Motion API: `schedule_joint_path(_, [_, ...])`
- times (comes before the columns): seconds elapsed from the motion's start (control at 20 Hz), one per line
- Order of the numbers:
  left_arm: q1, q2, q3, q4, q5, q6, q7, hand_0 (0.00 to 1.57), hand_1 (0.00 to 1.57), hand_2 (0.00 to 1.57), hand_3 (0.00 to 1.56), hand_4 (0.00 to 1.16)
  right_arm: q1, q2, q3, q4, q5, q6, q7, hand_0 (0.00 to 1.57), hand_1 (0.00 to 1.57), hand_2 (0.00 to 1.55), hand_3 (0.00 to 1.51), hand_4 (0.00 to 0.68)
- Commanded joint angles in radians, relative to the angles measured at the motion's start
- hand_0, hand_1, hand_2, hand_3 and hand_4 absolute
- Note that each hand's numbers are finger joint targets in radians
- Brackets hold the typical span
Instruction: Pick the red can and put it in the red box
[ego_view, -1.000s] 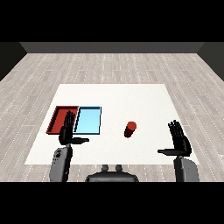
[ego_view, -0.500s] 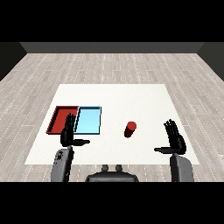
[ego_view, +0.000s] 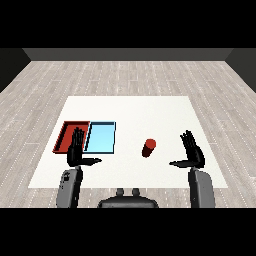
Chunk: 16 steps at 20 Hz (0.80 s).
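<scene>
- My right hand (ego_view: 192, 152) hangs over the tabletop (ego_view: 130, 110) at about 4 o'clock from the middle of the white surface, fingers straight and pointing up and away from me, thumb stuck out sideways toward 9 o'clock. It has hold of nothing.
- The red can (ego_view: 148, 148) stands upright on the tabletop, at 9 o'clock from my right hand and apart from it, with bare white surface between the thumb tip and the can.
- My left hand (ego_view: 76, 151) is likewise spread flat, fingers straight and raised, thumb reaching out toward 3 o'clock. It carries nothing.
- The fingers of my left hand overlap the red tray as I see it, left of the line where the two trays meet; I cannot tell whether they touch the tray or hover above it.
- The red tray (ego_view: 66, 135) lies at roughly 9 o'clock on the tabletop, with the light blue tray (ego_view: 101, 137) just beside it on its 3 o'clock side, the two set edge to edge.
- The can sits at 3 o'clock from the light blue tray, near it but not touching, so the blue tray lies between the can and the red tray.
- Both grey forearms come in from the near edge, the left at 7 o'clock, the right at 5 o'clock.
</scene>
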<state>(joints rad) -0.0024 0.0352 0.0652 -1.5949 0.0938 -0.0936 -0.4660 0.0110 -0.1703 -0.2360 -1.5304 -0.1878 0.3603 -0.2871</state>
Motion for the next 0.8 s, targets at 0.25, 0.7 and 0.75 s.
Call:
schedule_joint_path(0.25, [-0.052, 0.009, 0.015, -0.036, 0.038, 0.010, 0.085, 0.00, 0.00, 0.00, 0.00, 0.00, -0.020, 0.069, 0.047, 0.025, -0.051, -0.009, 0.076, 0.00, 0.00, 0.00, 0.00, 0.000])
schedule_joint_path(0.7, [0.076, 0.022, 0.024, -0.095, 0.047, -0.025, 0.028, 0.00, 0.00, 0.00, 0.00, 0.00, -0.099, 0.100, 0.076, 0.310, 0.048, -0.032, -0.137, 0.00, 0.00, 0.00, 0.00, 0.000])
schedule_joint_path(0.75, [0.008, -0.002, -0.008, 0.012, -0.001, -0.005, -0.013, 0.00, 0.00, 0.00, 0.00, 0.00, -0.070, 0.107, 0.090, 0.173, -0.006, -0.047, -0.017, 0.00, 0.00, 0.00, 0.00, 0.000])
